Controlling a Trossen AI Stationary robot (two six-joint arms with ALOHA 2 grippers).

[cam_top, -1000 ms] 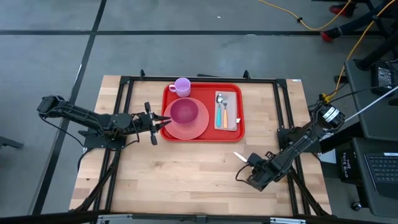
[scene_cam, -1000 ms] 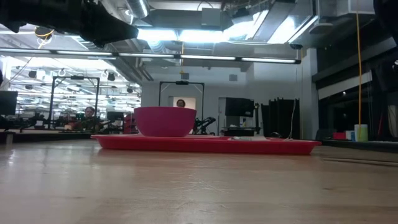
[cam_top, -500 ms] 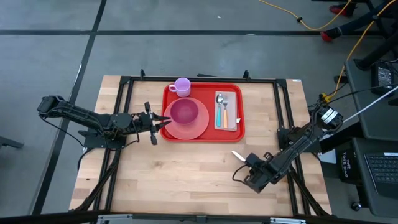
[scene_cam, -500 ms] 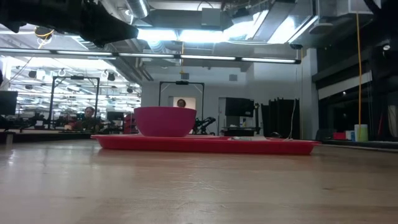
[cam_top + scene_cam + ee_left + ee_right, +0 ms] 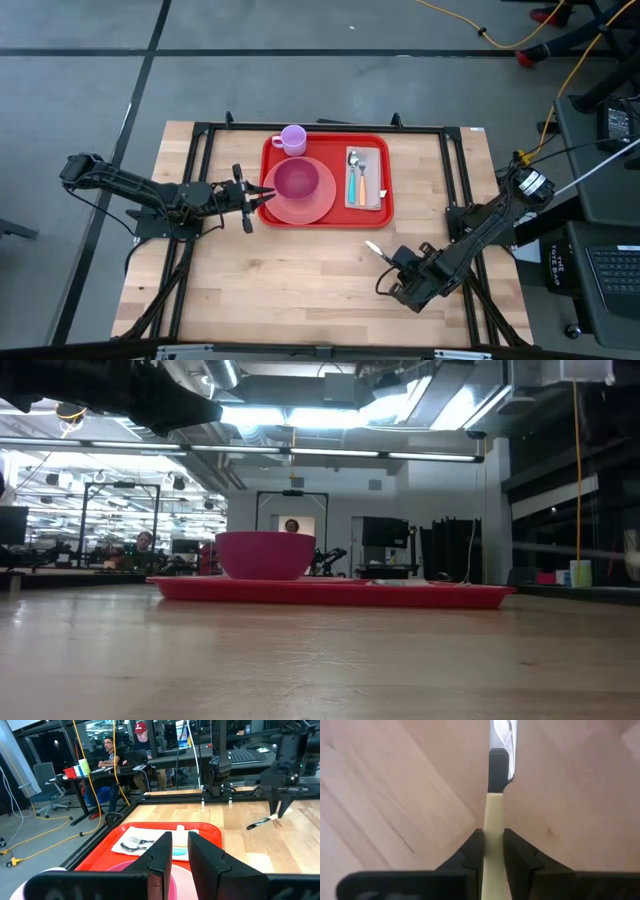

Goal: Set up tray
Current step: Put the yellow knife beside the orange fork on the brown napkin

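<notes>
Pale wooden table [image 5: 300, 280] under overhead lab lighting. Nearest, the right gripper [image 5: 489, 845] is clamped on a cream-handled metal knife [image 5: 492, 795] above bare wood – a loose hold could let it swivel or drop. Farther back sits the large flat red plastic tray [image 5: 385, 205], already holding dishes. The left gripper [image 5: 250, 197] waits at its edge, fingers nearly together.

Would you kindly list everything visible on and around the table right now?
tray: one, red, far middle of the table.
plate: one, pink, on the tray.
bowl: one, magenta, on the plate.
cup: one, lilac, tray's far corner.
napkin: one, pale, on the tray, under fork and spoon.
knife: one, cream handle, held above the table.
left gripper: at the tray's left edge.
right gripper: shut on the knife.
</notes>
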